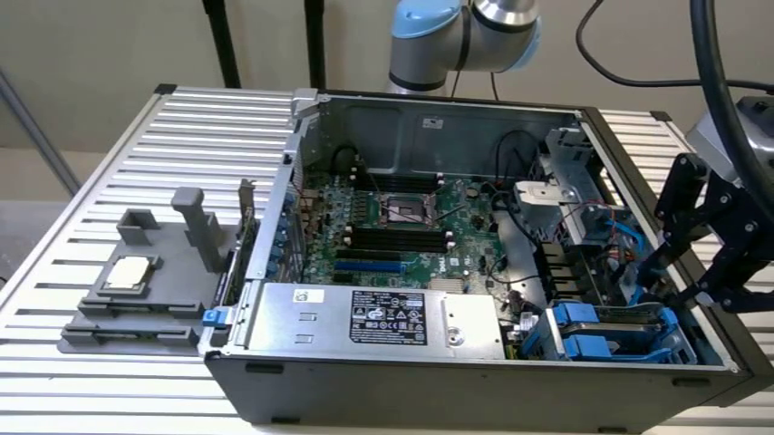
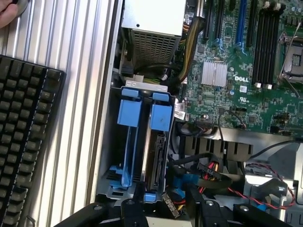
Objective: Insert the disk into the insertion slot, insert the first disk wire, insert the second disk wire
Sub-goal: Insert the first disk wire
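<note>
Silver slatted table point(image 1: 194, 136) under open computer case point(image 1: 484, 399), beige wall point(image 1: 97, 45) behind; jaws part open, empty.

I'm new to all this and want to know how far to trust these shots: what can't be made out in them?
- Disk: its blue frame covers it in the insertion slot, wrist view; depth unclear.
- Wires: ends tangled, partly under the pincer, wrist view.
- Power supply label: print too small, exterior view.
- Keyboard: cut off by the picture's edge, wrist view.
</note>
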